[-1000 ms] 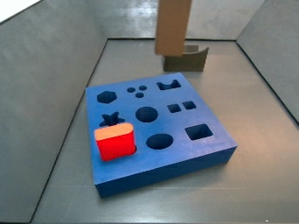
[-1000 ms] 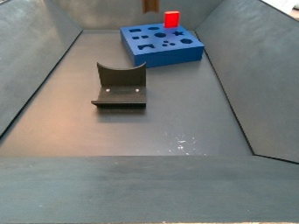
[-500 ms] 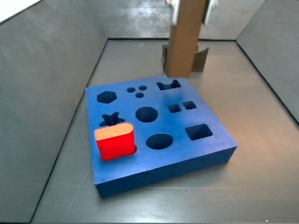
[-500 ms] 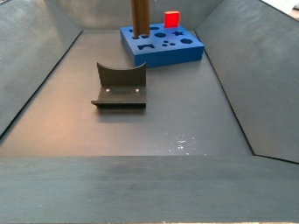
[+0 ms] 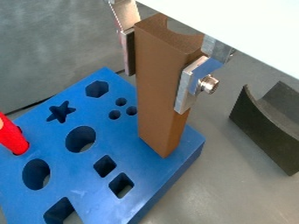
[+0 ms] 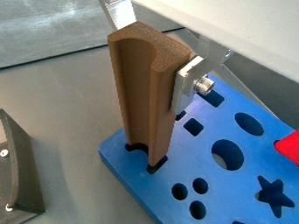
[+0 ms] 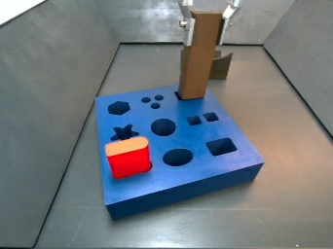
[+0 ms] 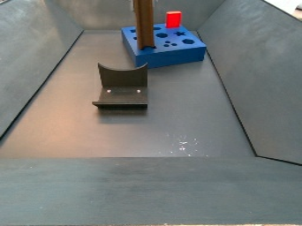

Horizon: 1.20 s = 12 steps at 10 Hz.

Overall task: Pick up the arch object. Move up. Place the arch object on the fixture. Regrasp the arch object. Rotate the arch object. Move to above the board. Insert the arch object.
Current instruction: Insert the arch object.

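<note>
arch object: wood-coloured brown, smooth, matt.
board: saturated blue, plastic-looking, matt.
gripper, clamped on the arch object above the board: flat silver metal finger plates, slightly shiny.
fixture: dark olive-grey, dull.
floor: grey, faintly glossy.
cube: red, matt.

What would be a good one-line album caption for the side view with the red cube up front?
The gripper holds the arch object upright, its lower end at a slot in the board.

Both wrist views looked down closely past the tool at the board. Both side views looked from farther off, sharing the board and fixture.
</note>
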{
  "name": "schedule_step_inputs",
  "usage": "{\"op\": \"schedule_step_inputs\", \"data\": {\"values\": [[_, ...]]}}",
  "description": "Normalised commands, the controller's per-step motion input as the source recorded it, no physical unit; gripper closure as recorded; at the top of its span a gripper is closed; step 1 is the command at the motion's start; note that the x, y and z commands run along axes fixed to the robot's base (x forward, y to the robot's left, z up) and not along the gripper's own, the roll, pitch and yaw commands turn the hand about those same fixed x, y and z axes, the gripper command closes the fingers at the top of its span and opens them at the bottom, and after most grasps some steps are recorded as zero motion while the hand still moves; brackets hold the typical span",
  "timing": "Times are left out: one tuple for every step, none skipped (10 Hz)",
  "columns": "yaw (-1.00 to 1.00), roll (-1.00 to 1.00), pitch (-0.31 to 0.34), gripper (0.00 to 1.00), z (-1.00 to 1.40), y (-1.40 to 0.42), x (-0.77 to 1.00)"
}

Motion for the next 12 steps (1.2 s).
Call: {"op": "schedule_step_inputs", "data": {"values": [[0.05,0.00,0.000,1.00,-0.28,0.03,-0.05],[0.11,0.02,0.000,1.00,-0.42,0.09,-0.11],[0.13,0.09,0.000,1.00,-0.46,0.17,-0.14],[0.15,0.12,0.000,1.00,-0.48,0.15,-0.17],[0.19,0.11,-0.021,1.00,-0.73,0.00,0.00],[0.13,0.12,-0.120,1.00,-0.91,-0.21,0.05],[0.11,0.13,-0.149,1.00,-0.85,-0.24,0.06],[0.11,0.14,-0.157,1.00,-0.83,-0.24,0.07],[0.08,0.15,-0.156,1.00,-0.81,-0.17,0.01],[0.00,0.00,-0.063,1.00,-0.15,0.00,-0.04],[0.00,0.01,-0.001,1.00,0.00,0.00,0.00],[0.00,0.00,0.000,1.00,0.00,0.00,0.00]]}}
